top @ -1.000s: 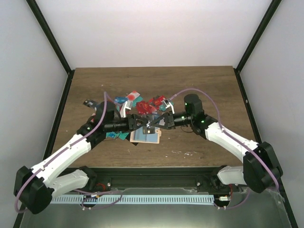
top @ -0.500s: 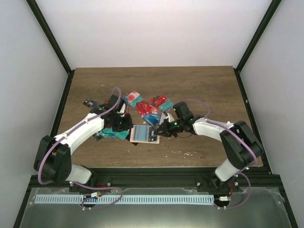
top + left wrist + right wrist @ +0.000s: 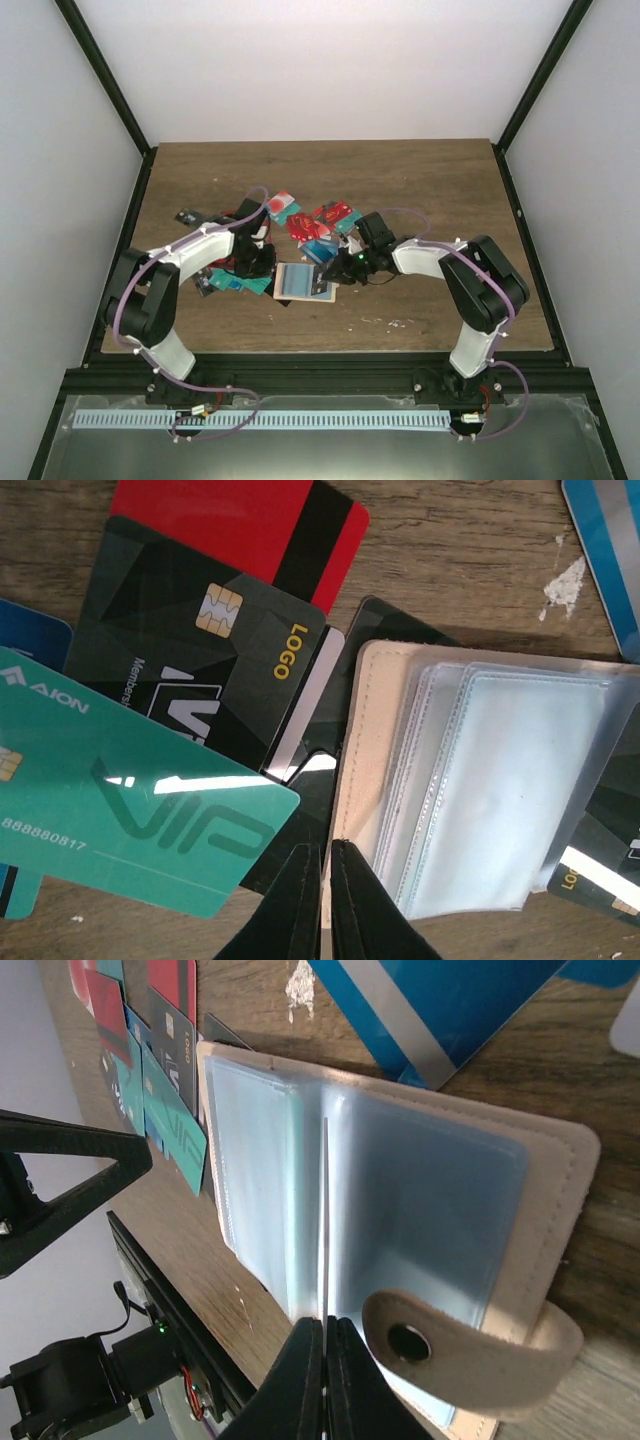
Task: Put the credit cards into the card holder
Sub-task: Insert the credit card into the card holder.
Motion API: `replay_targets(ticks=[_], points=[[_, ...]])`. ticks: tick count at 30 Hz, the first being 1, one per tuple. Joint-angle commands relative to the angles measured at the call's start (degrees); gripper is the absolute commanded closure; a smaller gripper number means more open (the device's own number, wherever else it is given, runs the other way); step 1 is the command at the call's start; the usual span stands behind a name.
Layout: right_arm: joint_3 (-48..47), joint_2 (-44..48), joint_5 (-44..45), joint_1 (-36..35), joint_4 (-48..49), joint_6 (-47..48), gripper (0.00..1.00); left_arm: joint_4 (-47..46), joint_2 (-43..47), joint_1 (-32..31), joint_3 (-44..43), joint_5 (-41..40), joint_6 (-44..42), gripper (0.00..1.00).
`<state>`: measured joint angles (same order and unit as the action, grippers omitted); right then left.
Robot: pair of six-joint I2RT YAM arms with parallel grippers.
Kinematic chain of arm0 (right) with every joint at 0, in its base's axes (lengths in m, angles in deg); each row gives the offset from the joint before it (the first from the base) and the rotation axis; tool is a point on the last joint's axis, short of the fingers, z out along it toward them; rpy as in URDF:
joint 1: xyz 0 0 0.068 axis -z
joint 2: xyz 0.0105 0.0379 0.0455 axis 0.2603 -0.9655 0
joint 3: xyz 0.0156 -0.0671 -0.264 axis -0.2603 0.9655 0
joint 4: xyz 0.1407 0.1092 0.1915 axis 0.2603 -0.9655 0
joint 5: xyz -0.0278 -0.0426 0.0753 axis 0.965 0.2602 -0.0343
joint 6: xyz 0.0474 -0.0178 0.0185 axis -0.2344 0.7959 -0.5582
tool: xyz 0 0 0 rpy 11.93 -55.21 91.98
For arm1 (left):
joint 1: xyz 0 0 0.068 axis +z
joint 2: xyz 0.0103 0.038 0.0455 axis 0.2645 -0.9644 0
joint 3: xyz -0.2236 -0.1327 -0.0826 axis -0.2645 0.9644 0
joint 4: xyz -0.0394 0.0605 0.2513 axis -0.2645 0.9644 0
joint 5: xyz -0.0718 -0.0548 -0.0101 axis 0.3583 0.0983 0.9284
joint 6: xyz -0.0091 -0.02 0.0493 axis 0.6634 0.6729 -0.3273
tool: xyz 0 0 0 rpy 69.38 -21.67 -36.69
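Observation:
The card holder [image 3: 303,283] lies open on the table, a beige cover [image 3: 372,730] with clear sleeves [image 3: 500,780]. My left gripper [image 3: 327,848] is shut on the cover's left edge. My right gripper [image 3: 326,1322] is shut on a black credit card, held over the holder beside the snap tab [image 3: 450,1345]. Credit cards lie loose around the holder: a teal VIP card [image 3: 130,800], a black LOGO card [image 3: 200,630], a red card [image 3: 250,520] and a blue card [image 3: 450,1000]. In the top view the two grippers [image 3: 270,265] [image 3: 335,270] flank the holder.
More cards are piled behind the holder: red ones [image 3: 310,222] and a white one with a red circle [image 3: 281,205]. Teal cards [image 3: 235,283] lie to its left, a black card [image 3: 186,216] farther left. Bare wood [image 3: 400,180] surrounds the pile.
Both arms have dropped low to the table at the holder's sides. The left jaws have closed from partly open onto the cover's edge. The right jaws stayed shut.

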<state>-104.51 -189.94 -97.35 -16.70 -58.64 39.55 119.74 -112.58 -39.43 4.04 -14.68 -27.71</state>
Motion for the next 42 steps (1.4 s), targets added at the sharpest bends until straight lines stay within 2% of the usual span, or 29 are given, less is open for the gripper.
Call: replay_targets(ticks=[1, 42], points=[[-2.47, -1.83, 0.38, -0.11, 1.52, -0.48, 0.99, 1.07, -1.85, 0.38, -1.85, -0.37, -2.47, 0.93], [-4.37, -7.43, -6.49, -0.29, 6.88, -2.71, 0.99, -5.97, -6.3, 0.35, 4.64, 7.29, -1.75, 0.93]])
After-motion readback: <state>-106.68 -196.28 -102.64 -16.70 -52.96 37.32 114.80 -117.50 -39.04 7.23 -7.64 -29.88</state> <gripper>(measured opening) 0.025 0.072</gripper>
